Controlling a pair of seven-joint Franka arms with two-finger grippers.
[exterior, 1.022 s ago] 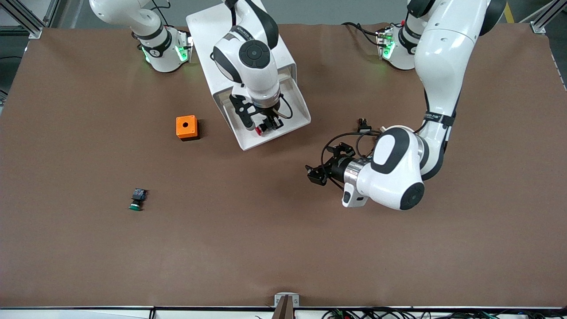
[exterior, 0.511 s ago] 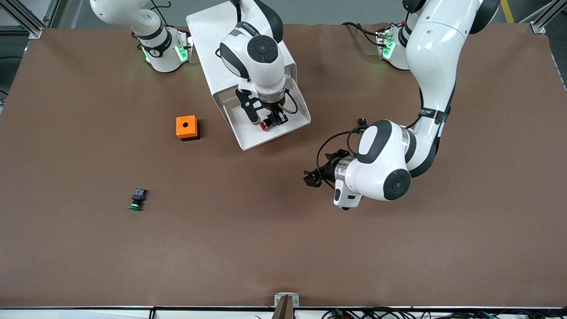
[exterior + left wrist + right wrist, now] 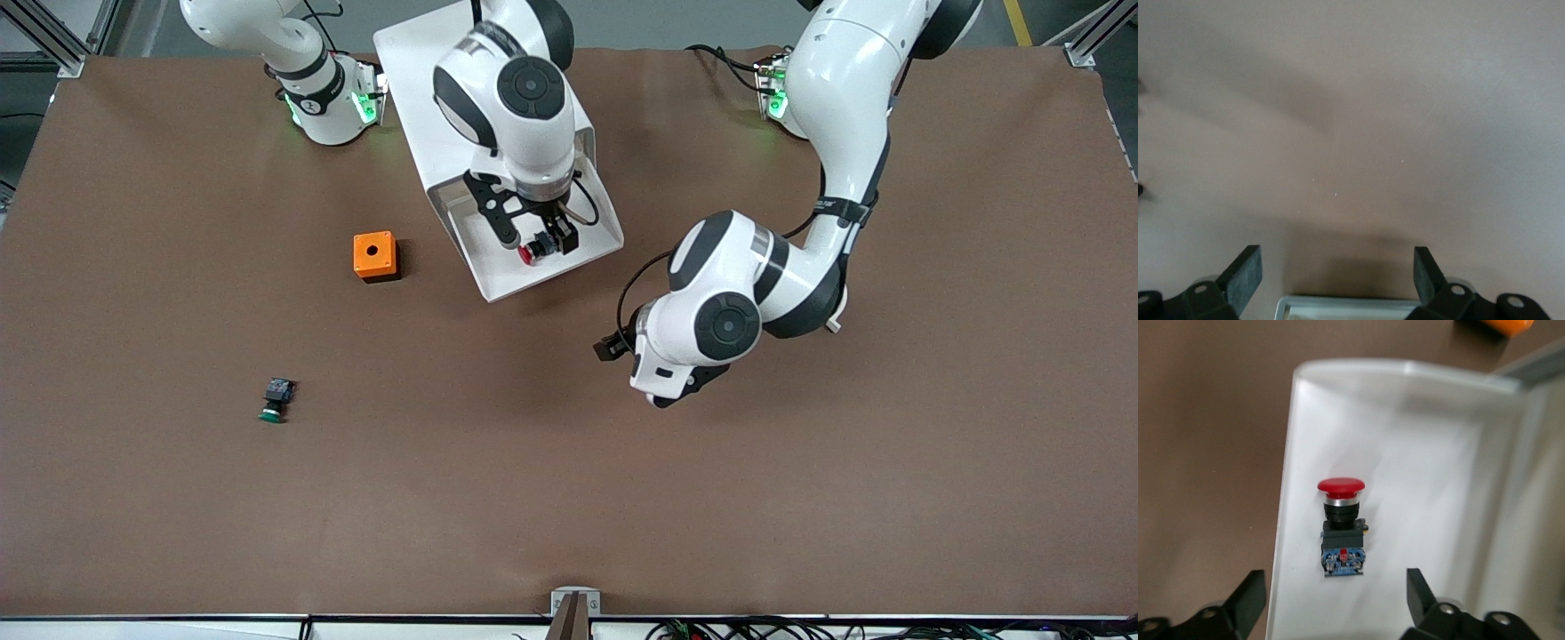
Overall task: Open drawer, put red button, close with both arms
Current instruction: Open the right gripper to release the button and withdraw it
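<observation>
Inside open drawer (image 3: 594, 233), red button (image 3: 533, 249) w/ black body lies under spread right tool (image 3: 532, 238).

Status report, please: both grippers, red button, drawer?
Right gripper open above the red button, which lies in the open drawer. Left gripper open, over bare table beside the drawer front. Nothing blocks closing.

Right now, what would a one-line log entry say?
small red-capped push button: lying in open white drawer | right tool: open above it | left tool: open over brown table
</observation>
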